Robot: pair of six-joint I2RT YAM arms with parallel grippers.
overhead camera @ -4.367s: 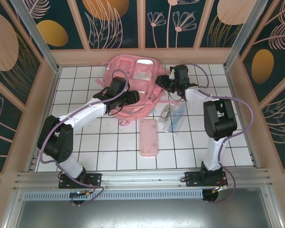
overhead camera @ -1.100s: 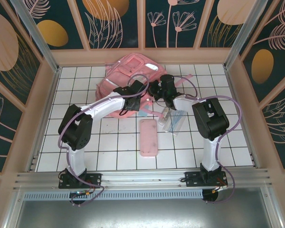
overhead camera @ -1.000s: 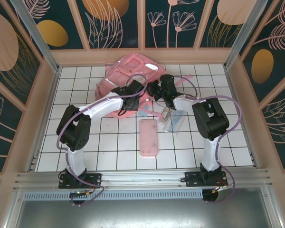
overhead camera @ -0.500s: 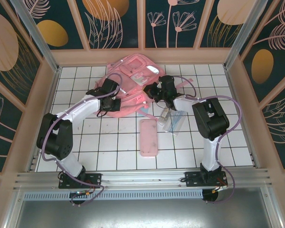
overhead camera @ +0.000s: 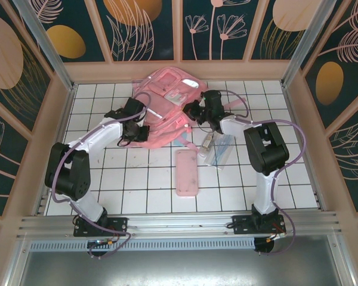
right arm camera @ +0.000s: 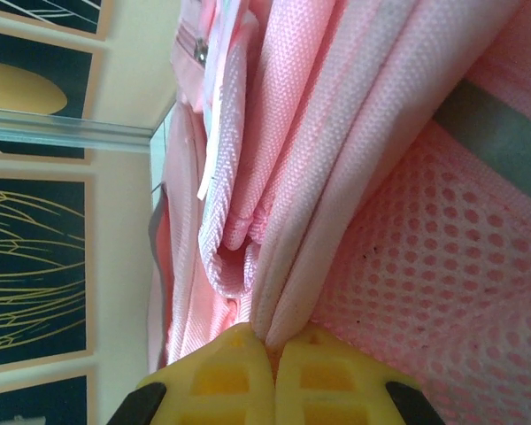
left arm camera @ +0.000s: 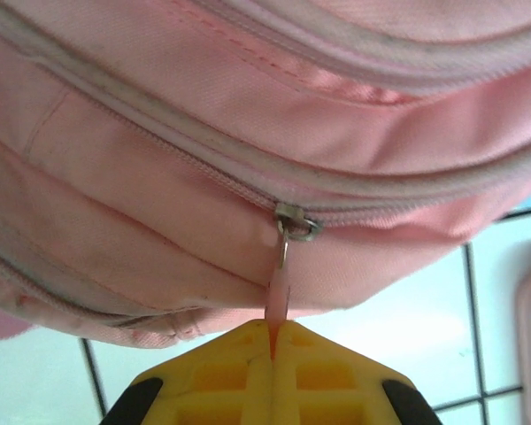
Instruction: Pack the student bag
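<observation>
Left wrist: left tool (left arm camera: 272, 328) pinches thin zipper pull (left arm camera: 278, 297) on woven student bag (left arm camera: 248, 106).

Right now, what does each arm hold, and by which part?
The left gripper, jaws shut, holds the student bag by its pink zipper pull tab. The right gripper, jaws shut, pinches a fabric fold at the bag's edge, beside the mesh pocket.

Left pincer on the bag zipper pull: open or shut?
Shut. Left wrist view: the left pincer pinches the pink zipper pull, yellow fingers meeting on it, below the metal slider on the student bag.
</observation>
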